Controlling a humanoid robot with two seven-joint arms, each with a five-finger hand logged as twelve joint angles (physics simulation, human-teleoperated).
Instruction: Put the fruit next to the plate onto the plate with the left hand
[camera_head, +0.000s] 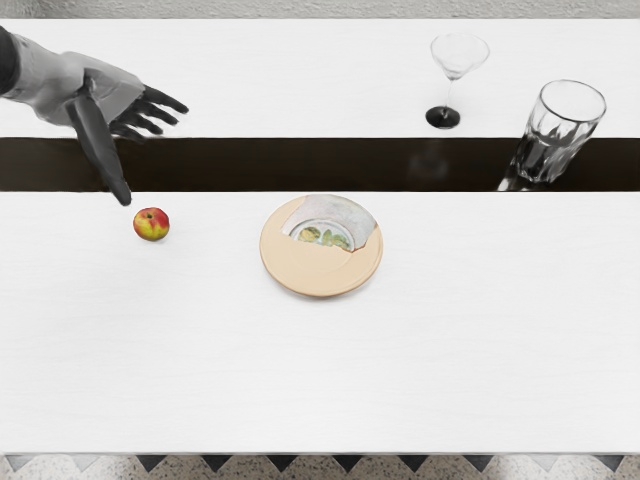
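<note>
A white table crossed by a dark band stretches out under me. My left hand hovers open, fingers spread, holding nothing, with the thumb pointing down. The apple lies on the table just past my thumb tip, untouched. Farther to the right of my hand sits the tan plate, well apart from the apple and empty but for a printed picture on its surface.

A stemmed cocktail glass stands upright on the far white bench, with a clear tumbler near its right.
</note>
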